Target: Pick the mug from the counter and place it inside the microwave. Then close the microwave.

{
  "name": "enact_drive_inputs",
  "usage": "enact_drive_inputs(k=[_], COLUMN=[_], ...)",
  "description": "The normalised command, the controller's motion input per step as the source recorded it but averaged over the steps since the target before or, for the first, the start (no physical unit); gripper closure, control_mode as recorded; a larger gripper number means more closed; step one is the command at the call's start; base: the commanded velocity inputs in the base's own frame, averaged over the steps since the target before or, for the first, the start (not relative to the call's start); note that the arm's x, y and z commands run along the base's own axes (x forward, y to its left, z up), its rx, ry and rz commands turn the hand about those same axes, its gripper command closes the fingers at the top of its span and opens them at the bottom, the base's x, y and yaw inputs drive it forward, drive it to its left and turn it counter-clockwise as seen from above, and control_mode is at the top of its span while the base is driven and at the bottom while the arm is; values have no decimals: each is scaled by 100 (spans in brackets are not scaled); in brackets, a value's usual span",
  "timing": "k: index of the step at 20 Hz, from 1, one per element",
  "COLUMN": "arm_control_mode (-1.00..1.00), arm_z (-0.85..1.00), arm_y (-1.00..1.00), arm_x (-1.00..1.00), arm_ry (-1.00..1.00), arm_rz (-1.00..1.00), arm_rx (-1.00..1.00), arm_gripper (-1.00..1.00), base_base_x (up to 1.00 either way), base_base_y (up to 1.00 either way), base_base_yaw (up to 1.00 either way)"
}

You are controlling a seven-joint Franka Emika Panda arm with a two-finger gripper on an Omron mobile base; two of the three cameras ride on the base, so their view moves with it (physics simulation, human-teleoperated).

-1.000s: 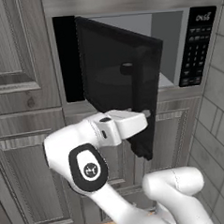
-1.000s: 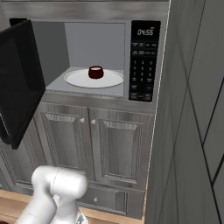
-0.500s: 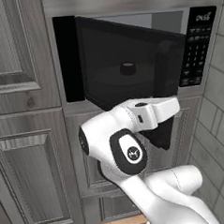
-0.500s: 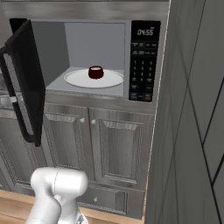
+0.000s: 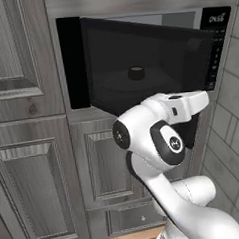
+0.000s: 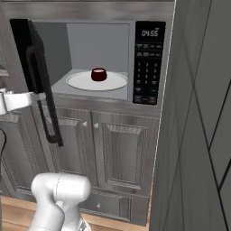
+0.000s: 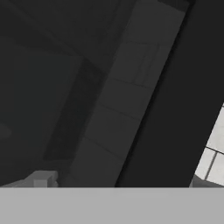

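Note:
The dark red mug [image 6: 99, 74] stands upright in the middle of the white turntable [image 6: 76, 83] inside the microwave [image 6: 147, 63]. It also shows dimly through the black glass door [image 5: 138, 65] as the mug [image 5: 136, 73]. The door [image 6: 36, 67] is about half shut, and its long black handle [image 6: 44, 103] faces outward. My gripper [image 6: 30, 97] presses against the door's outer face near the handle, with nothing held. In the hand view the gripper [image 7: 118, 181] sits very close to the dark glass, with its fingertips [image 7: 41, 179] wide apart and open.
Grey wooden cabinet doors [image 6: 122, 153] sit below the microwave, and a tall one [image 5: 17, 52] is to its left. A tiled wall [image 5: 234, 84] and a grey panel [image 6: 198, 113] close in the right side. A strip of wooden floor [image 6: 13, 207] lies below.
The microwave door has swung further toward shut. My hand has followed it, moving right across the door's face in the left base view.

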Motion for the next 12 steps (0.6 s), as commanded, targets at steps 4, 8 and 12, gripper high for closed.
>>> enact_drive_inputs(k=[4, 8, 12], arm_control_mode=[-100, -100, -100], arm_z=[18, 22, 26], arm_y=[-27, -23, -24], arm_x=[61, 62, 63], arm_ry=[2, 4, 7], arm_rz=[14, 13, 15], arm_rx=[15, 16, 13], arm_gripper=[-100, -100, -100], base_base_x=[0, 0, 0], base_base_y=[0, 0, 0], base_base_yaw=[0, 0, 0])
